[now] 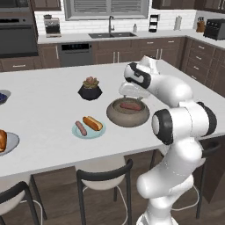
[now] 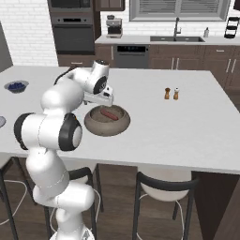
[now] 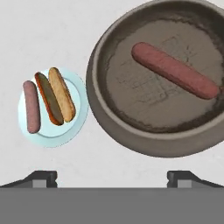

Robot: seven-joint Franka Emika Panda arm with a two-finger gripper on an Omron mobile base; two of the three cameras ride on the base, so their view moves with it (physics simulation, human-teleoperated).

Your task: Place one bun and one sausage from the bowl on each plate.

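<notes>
Gripper (image 3: 112, 176) is spread wide with nothing in it, hanging over the rough, stone-looking bowl (image 3: 105, 127). One smooth reddish sausage (image 3: 174, 70) lies inside. Just beside it, the glossy teal plate (image 3: 78, 94) carries a golden bun (image 3: 54, 96) plus another sausage (image 3: 30, 106).

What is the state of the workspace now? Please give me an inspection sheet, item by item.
Surface: white island counter, things spread over it.
Job's things: one sausage lies in the grey-brown bowl. The teal plate beside the bowl holds a bun and a second sausage. A grey plate at the left edge of the left base view holds another bun, cut off by the frame.
Clutter: black plant pot, small bowl of blue berries, two shakers.
Claw: claw open, empty, above the bowl.
Cables: nothing seen.
Surroundings: stools at the counter, sink, oven.
</notes>
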